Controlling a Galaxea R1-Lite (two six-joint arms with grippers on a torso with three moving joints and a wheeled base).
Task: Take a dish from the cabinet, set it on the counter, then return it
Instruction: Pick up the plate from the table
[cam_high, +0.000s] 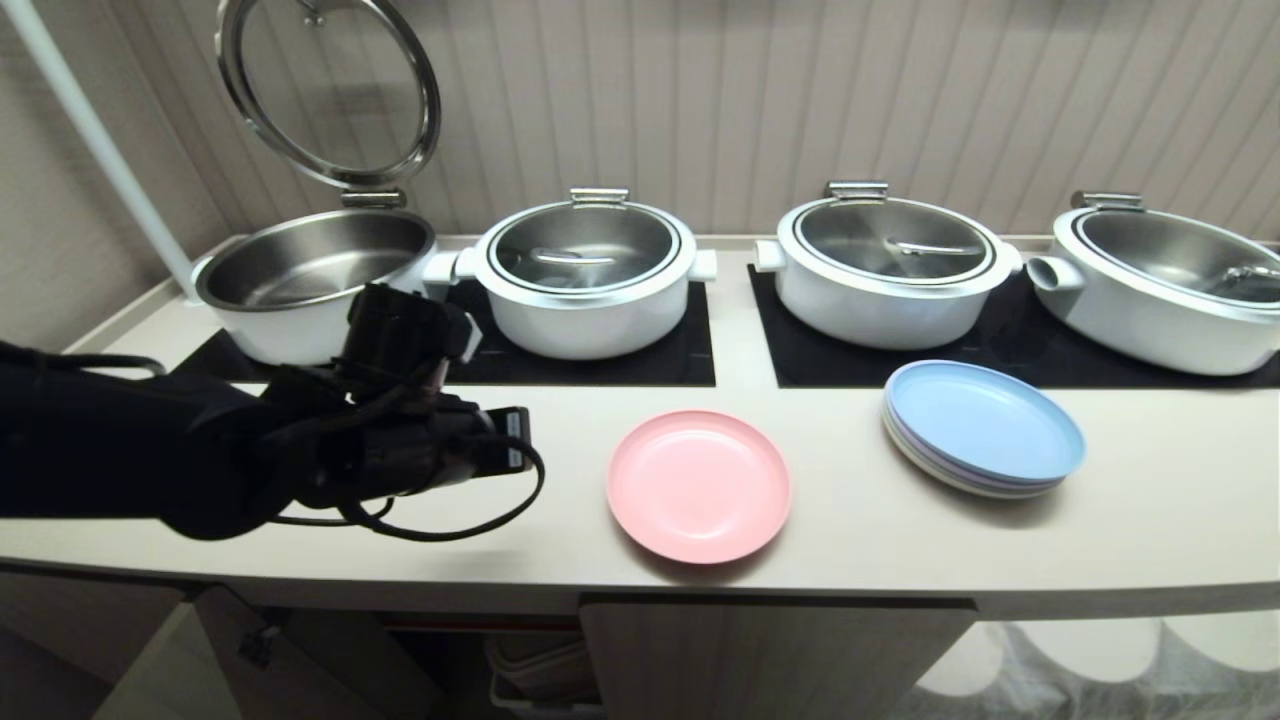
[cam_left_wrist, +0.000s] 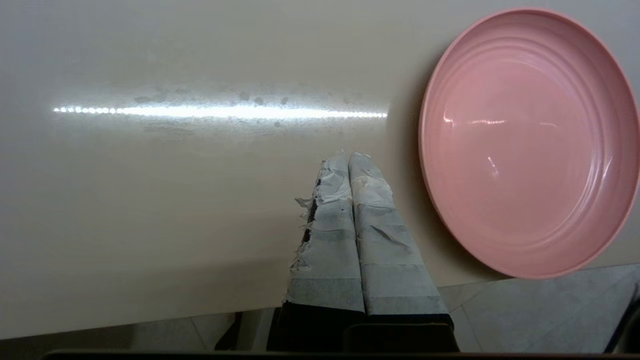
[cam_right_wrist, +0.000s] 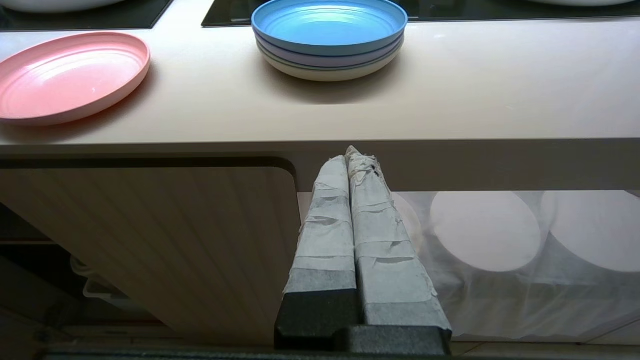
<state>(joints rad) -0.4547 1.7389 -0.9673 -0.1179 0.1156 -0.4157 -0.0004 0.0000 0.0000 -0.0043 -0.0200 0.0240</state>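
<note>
Pink dish (cam_high: 698, 486) lies flat on the counter (cam_high: 1150, 520), close to the front edge, right way up, nothing in it. Nothing is touching it.

Left hand (cam_high: 518, 438) hovers over the counter just to the dish's left, apart from it, pointing toward it. Its taped fingers (cam_left_wrist: 350, 200) are pressed together with nothing between them; the left wrist view shows bare counter under the tips and the dish off to one side.

To the right of the dish, well apart, a stack of plates (cam_high: 985, 428) with a pale blue one on top, also on the counter.

Behind both, black cooktop panels (cam_high: 640, 360) are set into the counter and carry four white pots. The far-left pot (cam_high: 310, 275) stands open, its glass lid (cam_high: 330, 90) tipped up on a hinge. The other three pots (cam_high: 585, 280) (cam_high: 885, 270) (cam_high: 1165, 285) have their lids down.

Below the counter edge, the cabinet (cam_high: 760, 660): one fluted, round-cornered door (cam_right_wrist: 165, 240) sits under the dish; the space to its left looks open, with something pale inside that I cannot make out.

Right hand (cam_right_wrist: 350, 160) hangs low in front of the cabinet, below the counter edge, under the plate stack, fingers closed tight, holding nothing. White rounded shapes behind a sheer covering (cam_right_wrist: 500, 240) show beside it.
</note>
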